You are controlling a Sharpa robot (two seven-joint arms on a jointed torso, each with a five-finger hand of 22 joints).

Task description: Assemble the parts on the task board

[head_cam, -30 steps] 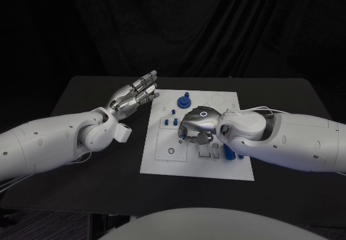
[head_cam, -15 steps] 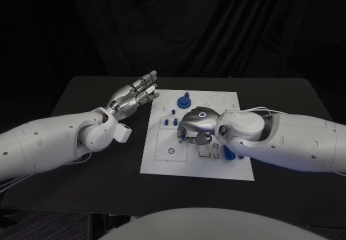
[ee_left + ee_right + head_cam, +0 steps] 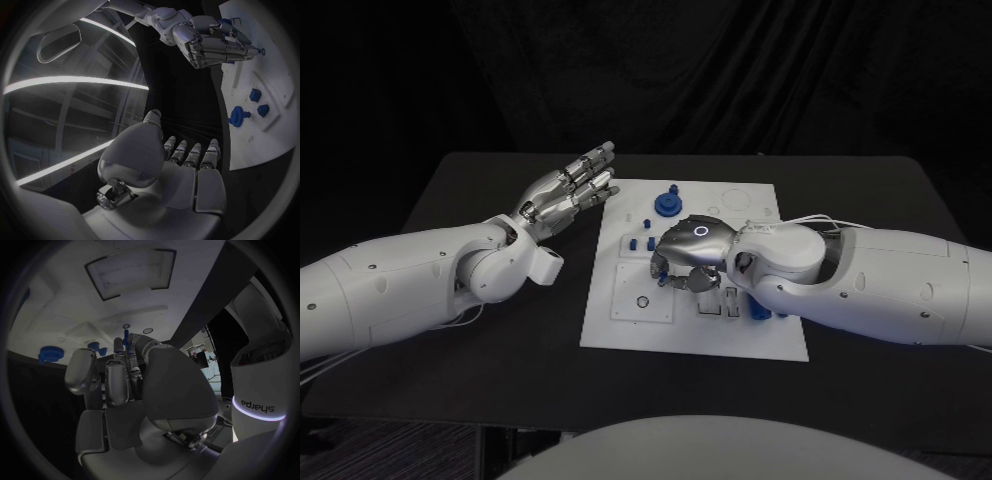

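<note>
Parts: small blue pieces [image 3: 666,204] stand on the white board [image 3: 646,325] mid-table, ready for fitting.
Right hand [image 3: 687,262]: low over the board's middle, fingers pinching a thin blue peg [image 3: 126,335], seemingly to seat it.
Left hand [image 3: 570,192]: empty, fingers spread, raised beside the board's left edge, likely keeping clear.

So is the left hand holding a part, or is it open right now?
Open. The left hand is off the task board, beside its far left edge, fingers straight and apart; its wrist view shows a bare palm.
</note>
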